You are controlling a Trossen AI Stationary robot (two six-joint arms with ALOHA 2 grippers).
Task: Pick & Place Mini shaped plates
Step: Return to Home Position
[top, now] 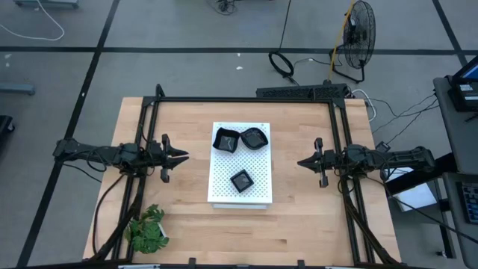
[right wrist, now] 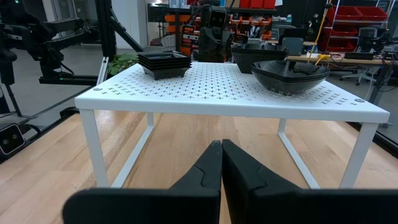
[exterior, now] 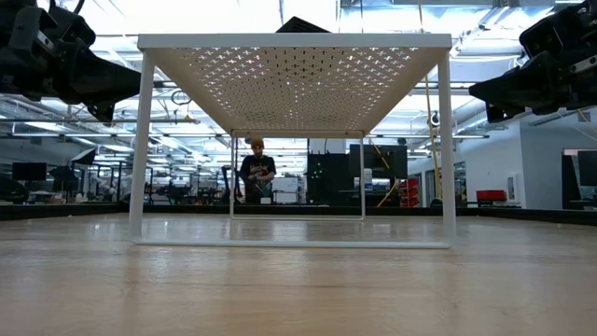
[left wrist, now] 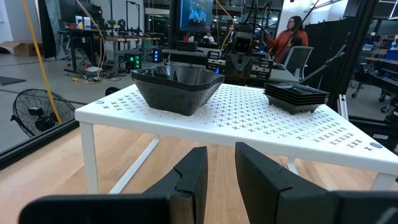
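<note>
The plates (top: 241, 181) are being carried in three stacks by the shelf (top: 222, 191), two at its far edge; seemingly none left. The left pincer (top: 181, 156) is being held narrowly parted, the right pincer (top: 302, 161) closed, both empty.

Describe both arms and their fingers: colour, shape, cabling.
The left arm and right arm are matte black and jointed, with black cables trailing from their bases. The fingers are black, flat-sided wedges tapering to the tips; no markings visible.
</note>
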